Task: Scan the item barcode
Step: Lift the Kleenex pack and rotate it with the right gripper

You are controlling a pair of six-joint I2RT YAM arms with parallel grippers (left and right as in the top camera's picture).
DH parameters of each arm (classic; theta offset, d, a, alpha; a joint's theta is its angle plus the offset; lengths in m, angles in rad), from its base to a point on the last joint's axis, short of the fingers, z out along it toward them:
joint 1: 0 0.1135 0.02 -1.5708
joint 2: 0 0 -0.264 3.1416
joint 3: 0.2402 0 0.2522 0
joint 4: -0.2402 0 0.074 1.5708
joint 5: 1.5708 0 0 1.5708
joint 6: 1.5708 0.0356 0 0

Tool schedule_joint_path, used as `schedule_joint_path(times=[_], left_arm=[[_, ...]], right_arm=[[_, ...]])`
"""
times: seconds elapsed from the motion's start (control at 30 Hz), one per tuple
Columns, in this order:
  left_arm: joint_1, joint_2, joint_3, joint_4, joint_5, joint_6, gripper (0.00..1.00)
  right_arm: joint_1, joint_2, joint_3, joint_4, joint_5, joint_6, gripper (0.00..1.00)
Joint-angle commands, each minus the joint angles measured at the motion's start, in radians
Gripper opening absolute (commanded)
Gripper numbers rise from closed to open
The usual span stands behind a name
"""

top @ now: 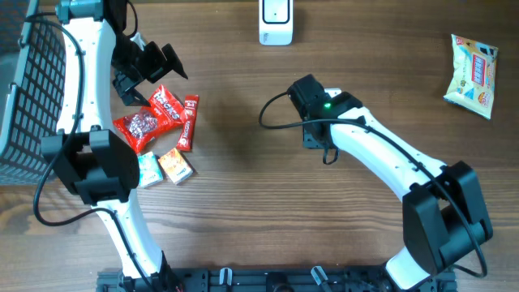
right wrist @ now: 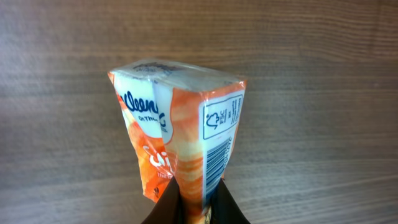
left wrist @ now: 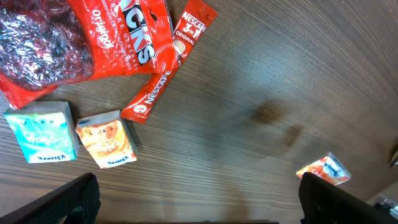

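Orange and white wrapping sits right in front of the right pincer [right wrist: 194, 202], whose 2 dark fingertips are pinched tight on the lower edge of a soft tissue pack [right wrist: 180, 130]. The pack stands up from the grip and leans a little to one side, clear of the wooden table [top: 243, 186] behind it. Its barcode [right wrist: 217, 158] runs down the narrow side panel, just above the right-hand fingertip, with a recycling mark printed higher on the same panel. Seen from above, this pincer hangs over the middle of the table, and a white device [top: 276, 20] stands well beyond it at the far edge. A yellow snack bag [top: 473, 75] lies far out to its right.

Over on the other side, the left pincer [left wrist: 202, 199] has its 2 fingers spread wide with nothing between them. Below it lies a small heap: a red snack bag [left wrist: 112, 37], a red Nescafe sachet [left wrist: 168, 62] touching that bag's edge, a teal tissue pack [left wrist: 42, 132] and an orange one [left wrist: 107, 140] side by side. A wire basket [top: 24, 97] sits further out to that pincer's left.
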Motion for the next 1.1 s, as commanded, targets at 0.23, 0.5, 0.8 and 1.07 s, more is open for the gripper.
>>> schedule_joint_path(times=[0.23,0.5,0.8,1.07], left_arm=[[-0.004,-0.011,0.009,0.01,-0.009,0.005,1.0],[-0.004,-0.011,0.009,0.01,-0.01,0.005,1.0],[-0.004,-0.011,0.009,0.01,-0.01,0.005,1.0],[-0.004,-0.011,0.009,0.011,-0.01,0.005,1.0]], right_arm=[[0.06,0.027,0.01,-0.086,0.055,-0.037,0.04],[0.066,0.128,0.01,-0.126,0.177,-0.034,0.04],[0.066,0.133,0.013,-0.17,0.194,-0.026,0.12],[0.068,0.133,0.013,-0.177,0.131,-0.036,0.38]])
